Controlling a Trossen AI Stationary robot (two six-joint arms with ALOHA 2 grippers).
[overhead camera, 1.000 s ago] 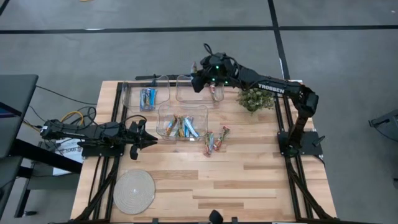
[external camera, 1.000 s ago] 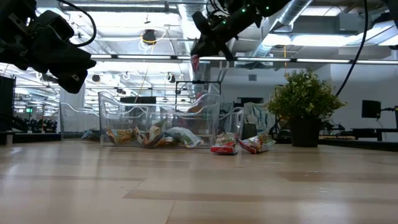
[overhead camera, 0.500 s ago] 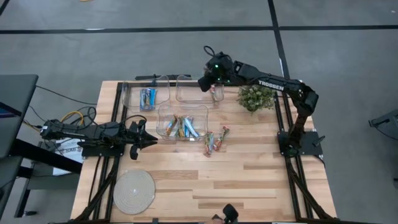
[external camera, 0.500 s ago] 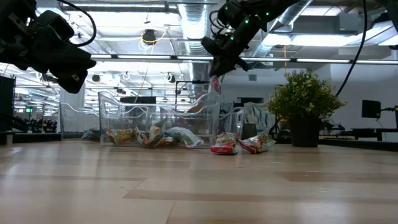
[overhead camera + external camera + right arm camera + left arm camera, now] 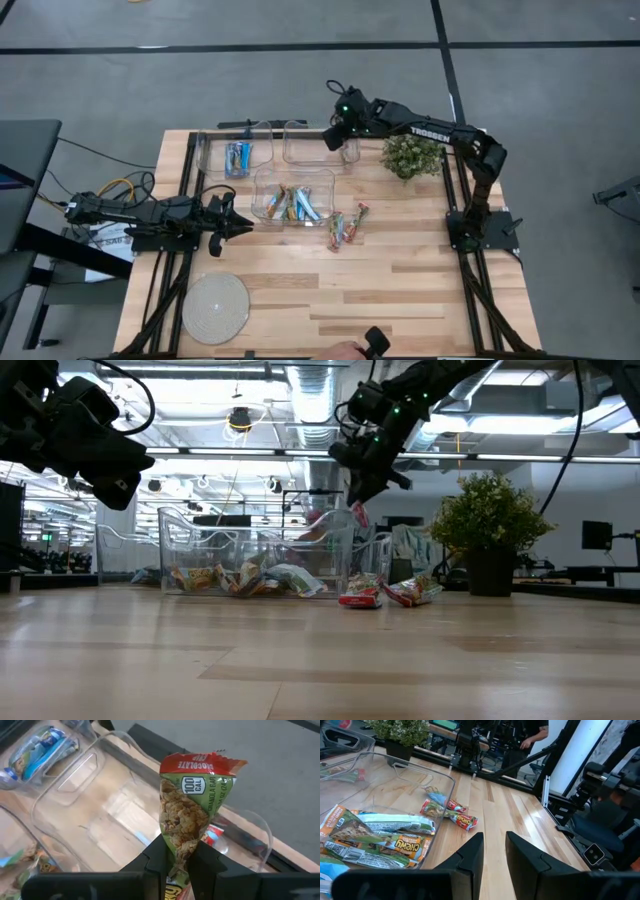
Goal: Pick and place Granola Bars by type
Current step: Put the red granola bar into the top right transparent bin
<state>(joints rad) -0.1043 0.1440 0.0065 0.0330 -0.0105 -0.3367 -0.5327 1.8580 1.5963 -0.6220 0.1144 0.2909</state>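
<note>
I have the right tool [image 5: 177, 857] clenched on a red-and-green granola bar [image 5: 192, 810], hanging it above the far right clear bin [image 5: 312, 142], beside the potted plant [image 5: 411, 155]. My left tool [image 5: 238, 228] waits, fingers slightly parted and empty, beside the middle bin [image 5: 292, 195] of mixed bars. Two bars [image 5: 346, 224] lie on the bench [image 5: 400, 270] near that bin.

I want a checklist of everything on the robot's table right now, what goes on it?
Surface: wooden table, bare at front.
Job's things: mixed granola bars in the middle bin; blue bars in the far-left bin; two bars loose on the wood.
Clutter: potted plant, round disc.
Grippers: right gripper holds a chocolate chip bar over the far-right bin; left gripper waits, empty.
Cables: wires off the left edge.
Surroundings: a person stands beyond the table.
</note>
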